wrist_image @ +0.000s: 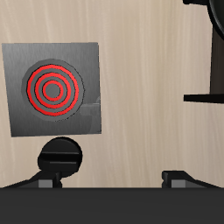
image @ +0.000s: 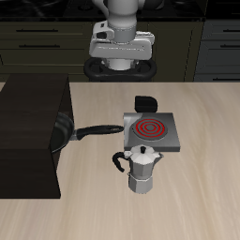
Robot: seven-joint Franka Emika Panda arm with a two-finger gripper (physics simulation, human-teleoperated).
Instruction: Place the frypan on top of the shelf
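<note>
the frypan (image: 62, 133) is lying partly inside the shelf (image: 28, 136) with its handle sticking out toward the stove plate (image: 150, 129), not on top yet, and the gripper (image: 120, 49) hangs back high, fingers spread, holding nothing.

The frypan (image: 63, 131) sits flat, partly inside the shelf (image: 30, 141), its bowl dark on dark, so its far rim can't be made out. In the wrist view only a sliver of its rim (wrist_image: 216, 17) and handle (wrist_image: 206, 97) shows, the rest cut by the frame. The shelf runs off the exterior view's edge. The gripper's (wrist_image: 110, 179) fingertips show near the bottom of the wrist view.
</note>
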